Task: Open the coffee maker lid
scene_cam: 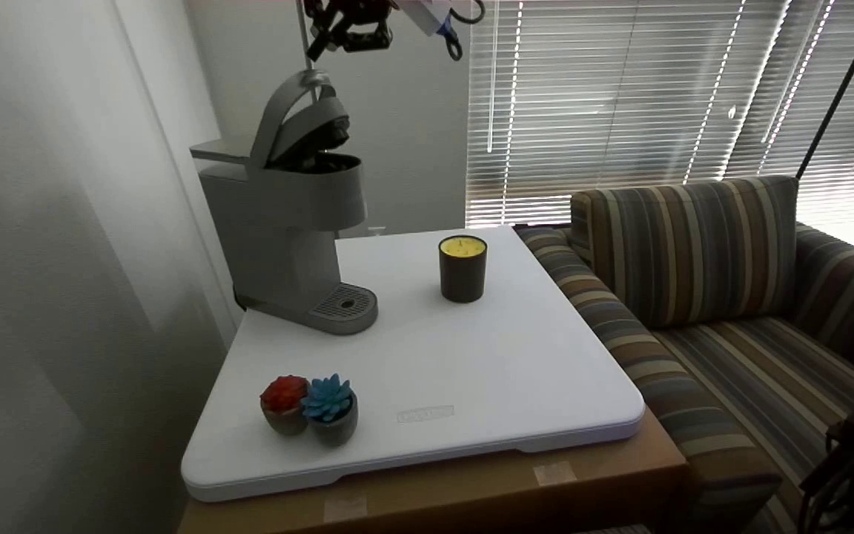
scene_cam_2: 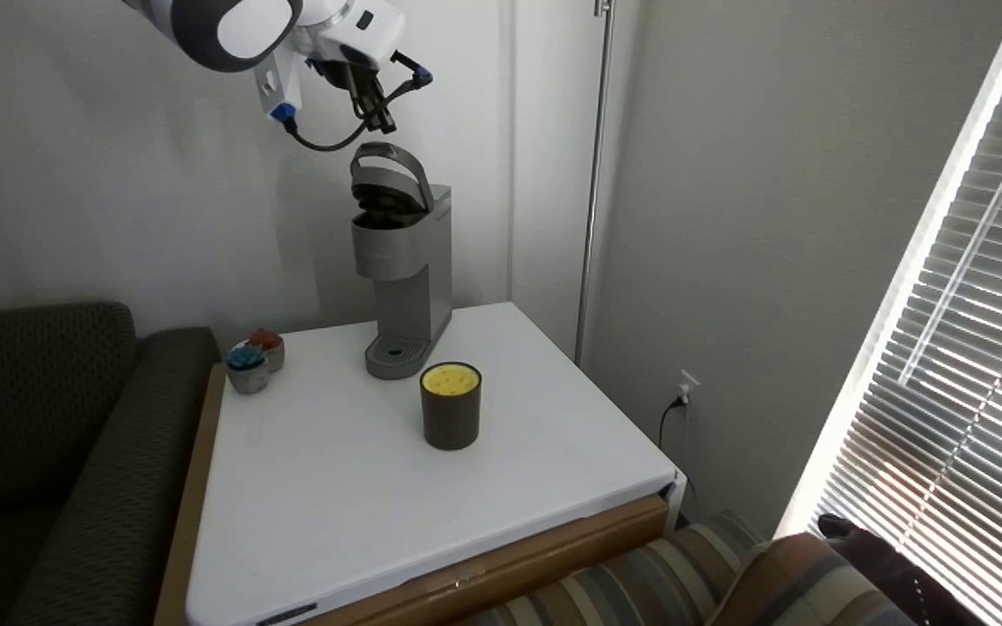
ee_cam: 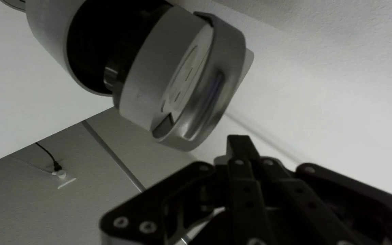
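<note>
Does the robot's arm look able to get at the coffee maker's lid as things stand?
Likely yes: in the wrist view, the gripper hangs near the partly raised lid, with no loose object showing between them. The arched handle is closer, though, so a straight approach might meet it first.

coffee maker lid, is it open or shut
Open: in both exterior views the lid tilts up at the front, with a dark gap between it and the body of the coffee maker.
</note>
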`<action>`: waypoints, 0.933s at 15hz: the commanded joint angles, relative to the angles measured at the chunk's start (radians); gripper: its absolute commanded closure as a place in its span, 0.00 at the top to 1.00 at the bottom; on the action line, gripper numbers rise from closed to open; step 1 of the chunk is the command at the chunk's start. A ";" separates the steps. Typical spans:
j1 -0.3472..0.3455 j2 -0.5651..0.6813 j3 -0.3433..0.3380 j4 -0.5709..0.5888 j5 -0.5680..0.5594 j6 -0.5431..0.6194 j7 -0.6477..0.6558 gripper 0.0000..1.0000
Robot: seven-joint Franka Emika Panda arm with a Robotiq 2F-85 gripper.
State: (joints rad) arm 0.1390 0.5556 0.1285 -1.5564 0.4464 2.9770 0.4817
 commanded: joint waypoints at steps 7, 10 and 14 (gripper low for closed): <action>-0.021 0.016 0.057 0.043 0.006 0.037 -0.071 0.00; -0.028 0.007 0.072 0.047 -0.001 0.055 -0.120 0.02; -0.066 -0.044 0.121 0.043 -0.004 -0.022 -0.225 0.38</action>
State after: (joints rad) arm 0.1245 0.5533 0.1954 -1.5054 0.4462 3.0091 0.3437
